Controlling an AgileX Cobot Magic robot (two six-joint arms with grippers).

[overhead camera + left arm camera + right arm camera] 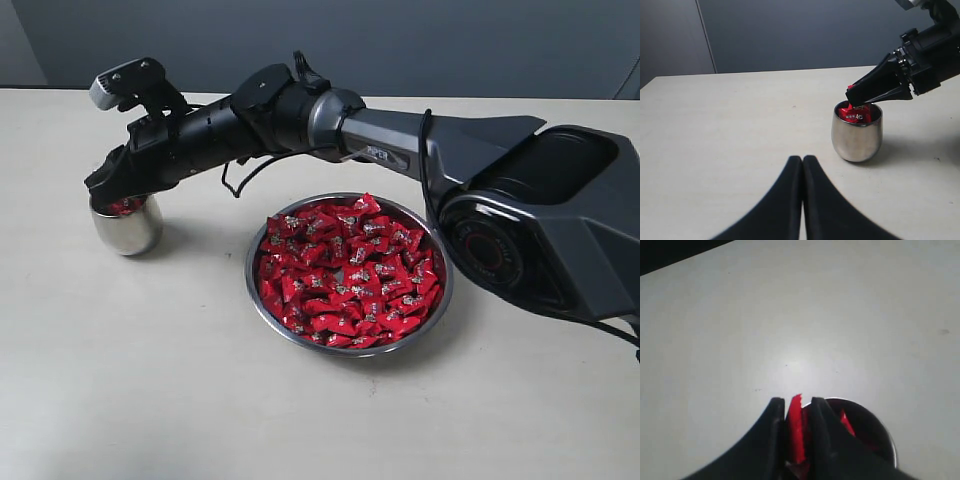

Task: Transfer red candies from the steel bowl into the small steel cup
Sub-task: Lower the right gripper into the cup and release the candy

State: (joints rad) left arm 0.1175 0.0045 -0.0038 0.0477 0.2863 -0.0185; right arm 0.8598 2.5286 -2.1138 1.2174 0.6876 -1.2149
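The steel bowl (262, 300) sits mid-table, heaped with red candies (345, 270). The small steel cup (127, 227) stands to its left with red candies (854, 114) inside. My right gripper (100, 190) reaches across and hovers right over the cup's mouth, shut on one red candy (796, 427) pinched between its fingers (774, 425); the cup rim (890, 440) shows just beneath it. In the left wrist view the same right gripper (852, 97) hangs above the cup (857, 137). My left gripper (802, 160) is shut and empty, high over the table short of the cup.
The right arm's dark body (520, 210) stretches over the table behind the bowl. A grey wall (400, 40) runs behind the table's far edge.
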